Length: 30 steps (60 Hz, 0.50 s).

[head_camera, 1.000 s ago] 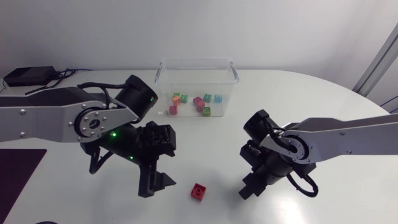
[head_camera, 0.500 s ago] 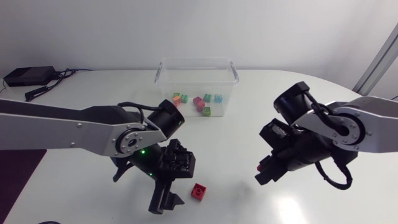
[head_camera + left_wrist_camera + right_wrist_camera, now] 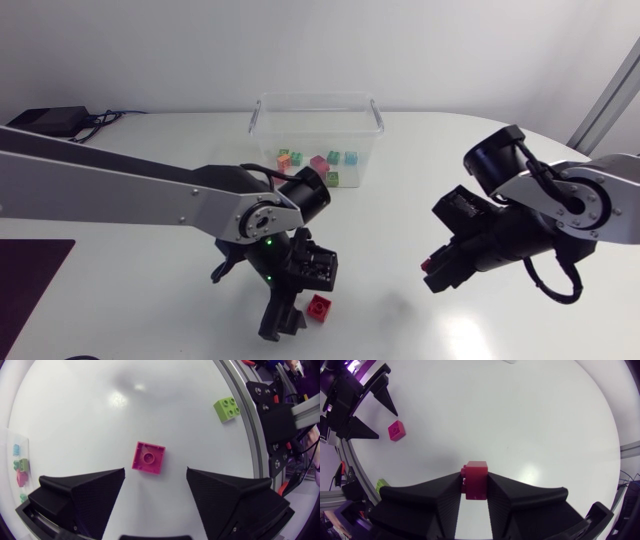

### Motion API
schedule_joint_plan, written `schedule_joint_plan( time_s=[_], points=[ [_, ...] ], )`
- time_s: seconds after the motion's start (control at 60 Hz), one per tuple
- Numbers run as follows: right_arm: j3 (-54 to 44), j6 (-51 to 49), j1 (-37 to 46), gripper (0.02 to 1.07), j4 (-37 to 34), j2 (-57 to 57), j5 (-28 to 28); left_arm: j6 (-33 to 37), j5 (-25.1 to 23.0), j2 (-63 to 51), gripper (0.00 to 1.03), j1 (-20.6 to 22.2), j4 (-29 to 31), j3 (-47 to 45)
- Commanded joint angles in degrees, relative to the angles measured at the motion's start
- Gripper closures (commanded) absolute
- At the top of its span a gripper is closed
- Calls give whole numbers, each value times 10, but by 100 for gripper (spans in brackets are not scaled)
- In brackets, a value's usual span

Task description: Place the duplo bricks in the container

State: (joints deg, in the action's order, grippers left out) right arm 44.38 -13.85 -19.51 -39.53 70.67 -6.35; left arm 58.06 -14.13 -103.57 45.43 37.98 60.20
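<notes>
— Where's the loose brick (image 3: 320,308)?

— On the bare table, red, at 6 o'clock from the container (image 3: 318,104) and well apart from it. The left gripper (image 3: 283,320) hangs just beside it, at about 8 o'clock. In the left wrist view its fingers are spread wide, and the brick lies just ahead of the gap between them, touching neither.

— And the right gripper (image 3: 432,272)?

— Out at 3 o'clock from that brick, well apart, up off the table. Its fingers are clenched on a second red brick (image 3: 476,474) from both sides.

— Anything in the container?

— A handful of small bricks (image 3: 325,165) — green, red, orange, teal. It sits at the table's 12 o'clock edge. One more, a green brick (image 3: 227,408), lies ahead of the left gripper near the table's rim.
</notes>
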Motion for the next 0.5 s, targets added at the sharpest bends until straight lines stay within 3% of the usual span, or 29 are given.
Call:
schedule_joint_plan(
  time_s=[0.0, 0.333, 0.483],
  points=[
    [-18, -18, 11, 79, -9, -14, -10, 15, 9, -23, 19, 10, 9, 30],
    [4, -25, 35, 79, -24, -41, -38, 14, 24, -61, 21, 29, 32, 69],
    [20, -25, 35, 79, -34, -44, -41, 12, 28, -87, 39, 32, 69, 99]
  ],
)
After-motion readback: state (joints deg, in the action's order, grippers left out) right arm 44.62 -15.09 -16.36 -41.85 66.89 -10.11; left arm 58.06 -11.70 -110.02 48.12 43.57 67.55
